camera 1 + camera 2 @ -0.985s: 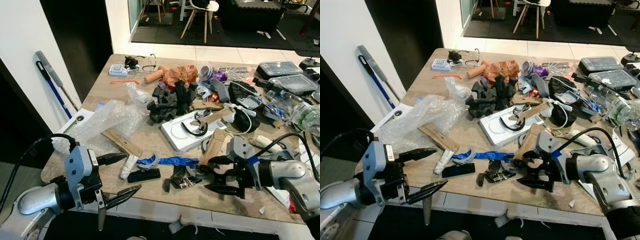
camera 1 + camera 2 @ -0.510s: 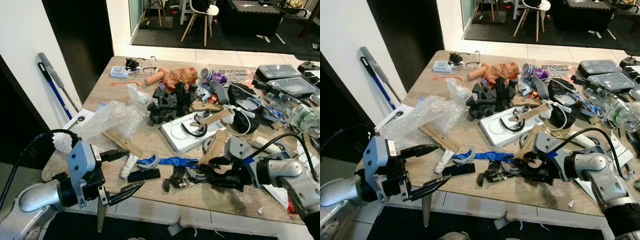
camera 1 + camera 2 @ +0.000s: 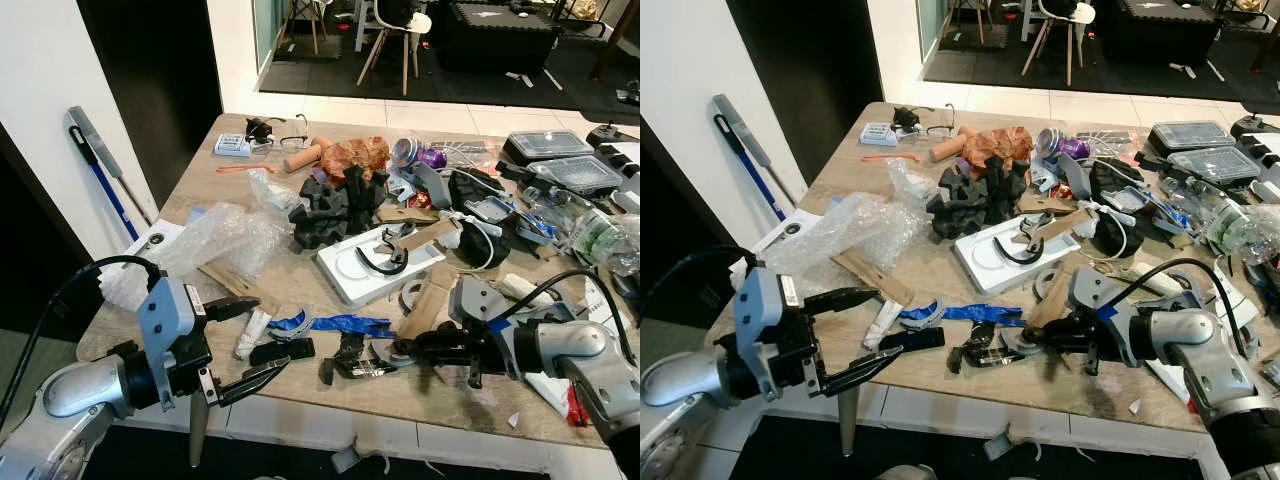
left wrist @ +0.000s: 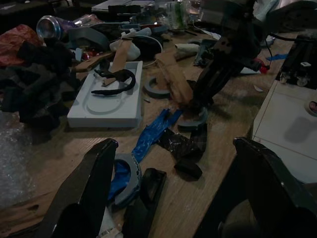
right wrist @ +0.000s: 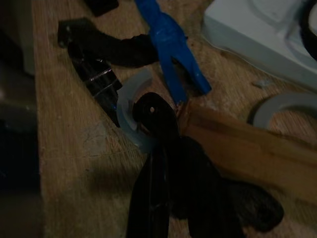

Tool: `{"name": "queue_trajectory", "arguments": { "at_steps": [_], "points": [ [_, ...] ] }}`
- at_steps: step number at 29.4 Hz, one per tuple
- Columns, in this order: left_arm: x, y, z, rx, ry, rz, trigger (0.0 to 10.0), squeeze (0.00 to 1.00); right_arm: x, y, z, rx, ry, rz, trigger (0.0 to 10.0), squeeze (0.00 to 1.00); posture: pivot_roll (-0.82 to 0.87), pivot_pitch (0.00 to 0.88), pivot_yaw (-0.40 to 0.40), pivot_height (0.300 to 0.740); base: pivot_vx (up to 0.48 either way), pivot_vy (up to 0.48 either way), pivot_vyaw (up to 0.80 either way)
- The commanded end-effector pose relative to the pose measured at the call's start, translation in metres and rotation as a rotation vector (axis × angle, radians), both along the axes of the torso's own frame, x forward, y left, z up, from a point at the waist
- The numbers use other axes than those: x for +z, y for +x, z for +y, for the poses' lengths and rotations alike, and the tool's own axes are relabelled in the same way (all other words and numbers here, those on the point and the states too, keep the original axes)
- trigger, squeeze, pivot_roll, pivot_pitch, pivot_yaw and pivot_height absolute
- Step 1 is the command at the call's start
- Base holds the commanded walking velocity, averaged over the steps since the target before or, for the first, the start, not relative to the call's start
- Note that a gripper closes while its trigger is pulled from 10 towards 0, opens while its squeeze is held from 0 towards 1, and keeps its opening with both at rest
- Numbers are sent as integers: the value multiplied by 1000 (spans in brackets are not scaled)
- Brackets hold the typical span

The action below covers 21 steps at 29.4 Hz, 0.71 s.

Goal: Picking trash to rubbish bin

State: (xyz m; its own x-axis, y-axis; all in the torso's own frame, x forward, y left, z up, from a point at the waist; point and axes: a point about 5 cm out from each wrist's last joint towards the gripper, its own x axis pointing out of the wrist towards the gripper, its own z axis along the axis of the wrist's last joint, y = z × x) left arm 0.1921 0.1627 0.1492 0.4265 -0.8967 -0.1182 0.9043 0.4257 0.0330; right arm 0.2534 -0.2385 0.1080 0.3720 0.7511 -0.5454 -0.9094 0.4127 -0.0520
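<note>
The right gripper is reaching low across the near edge of the wooden table, and its black fingers are pinching together on a small grey curved scrap, a ring-like piece of tape or plastic lying just beside a crumpled black wrapper and the end of a blue strip. To my eye the grasp itself is what is going on here, the picking half of the job; whether the scrap is firmly caught I cannot say for sure. The next move is calling for a clean lift without dragging the neighbouring wrapper or the brown cardboard piece along, then a carry to a bin. The left gripper is hovering at the near left corner, jaws spread wide and grasping nothing, pointing toward a flat black bar.
</note>
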Motion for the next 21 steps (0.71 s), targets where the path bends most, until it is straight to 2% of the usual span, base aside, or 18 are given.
{"name": "queue_trajectory", "arguments": {
  "at_steps": [1, 3, 6, 7, 9, 10, 11, 13, 14, 17, 18, 19, 20, 21],
  "points": [
    [-2, 2, -2, 6, 2, -5, 10000, 0, -5, -5, -2, -23, 33, 48, 0, 0, -2, 0, -4, 740, 0, 0, 0],
    [-2, 4, -2, 22, -3, -23, 10000, 0, 2, -6, -1, -25, 99, 41, 0, 0, -4, 0, -6, 740, 0, 0, 0],
    [-2, 5, -2, 27, -8, -30, 10000, 0, 5, -6, -1, -24, 128, 39, 0, 0, -4, 0, -6, 740, 0, 0, 0],
    [-2, 6, -2, 34, -15, -38, 10000, 0, 9, -7, 0, -26, 167, 32, 0, 0, -4, 0, -6, 740, 0, 0, 0],
    [-2, 6, -2, 34, -15, -38, 10000, 0, 9, -7, 0, -26, 167, 32, 0, 0, -4, 0, -6, 740, 0, 0, 0],
    [-1, 9, -1, 53, -49, -56, 10000, 0, 24, -6, 4, -35, 305, 4, 0, 0, -6, 0, -6, 740, 0, 0, 0],
    [-1, 9, -1, 53, -49, -56, 10000, 0, 24, -6, 4, -35, 305, 4, 0, 0, -6, 0, -6, 740, 0, 0, 0],
    [-3, 13, 3, 67, -81, -64, 10000, 0, 37, -8, 7, -31, 413, -15, 0, 0, -6, 0, -6, 740, 0, 0, 0],
    [-3, 13, 3, 67, -81, -64, 10000, 0, 37, -8, 7, -31, 413, -15, 0, 0, -6, 0, -6, 740, 0, 0, 0],
    [-4, 15, 6, 95, -133, -74, 10000, 0, 45, -6, 14, -47, 507, -51, 0, 0, -9, 0, -10, 740, 0, 0, 0],
    [-4, 16, 7, 107, -159, -76, 10000, 0, 48, -4, 17, -66, 547, -79, 3882, 0, -9, 0, -10, 740, 0, 0, 0],
    [-5, 17, 8, 116, -176, -78, 10000, 0, 51, -2, 19, -84, 585, -98, 4431, 0, -9, 0, -10, 740, 0, 0, 0],
    [-5, 17, 8, 116, -176, -78, 10000, 0, 51, -2, 19, -84, 585, -98, 4431, 0, -9, 0, -10, 740, 0, 0, 0],
    [-6, 18, 9, 130, -192, -80, 10000, 0, 55, 0, 23, -103, 647, -117, 3098, 0, -9, 0, -10, 740, 0, 0, 0]
  ]
}}
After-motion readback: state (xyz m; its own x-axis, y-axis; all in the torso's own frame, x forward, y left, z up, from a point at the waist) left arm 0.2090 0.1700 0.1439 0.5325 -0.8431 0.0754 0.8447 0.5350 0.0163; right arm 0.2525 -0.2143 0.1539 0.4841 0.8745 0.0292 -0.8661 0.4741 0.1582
